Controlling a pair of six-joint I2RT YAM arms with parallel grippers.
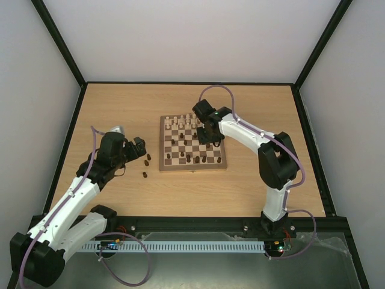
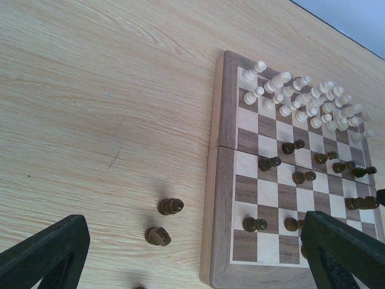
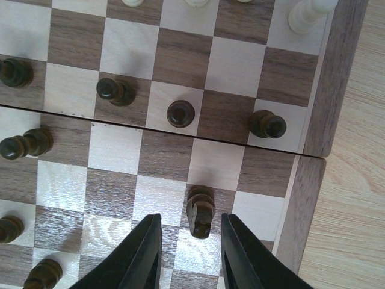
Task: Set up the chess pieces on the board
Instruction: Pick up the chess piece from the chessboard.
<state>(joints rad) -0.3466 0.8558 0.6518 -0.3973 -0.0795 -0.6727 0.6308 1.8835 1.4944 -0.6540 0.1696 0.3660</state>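
Observation:
The board (image 1: 223, 164) lies in the middle of the table. Pale pieces (image 1: 183, 122) stand in its far rows, and dark pieces (image 1: 197, 158) are scattered over the nearer squares. My right gripper (image 1: 207, 131) hovers over the board's right part. In the right wrist view it (image 3: 191, 224) is closing, with a dark knight (image 3: 200, 211) standing on a square between its fingers, not touched. My left gripper (image 1: 139, 147) is open and empty over the table left of the board. In the left wrist view, two dark pieces (image 2: 170, 206) (image 2: 157, 236) stand beside the board's edge (image 2: 215, 150).
Three loose dark pieces (image 1: 147, 160) (image 1: 144, 175) stand on the bare wood left of the board. Black frame posts and grey walls enclose the table. The right arm (image 1: 252, 135) reaches across the board's right side.

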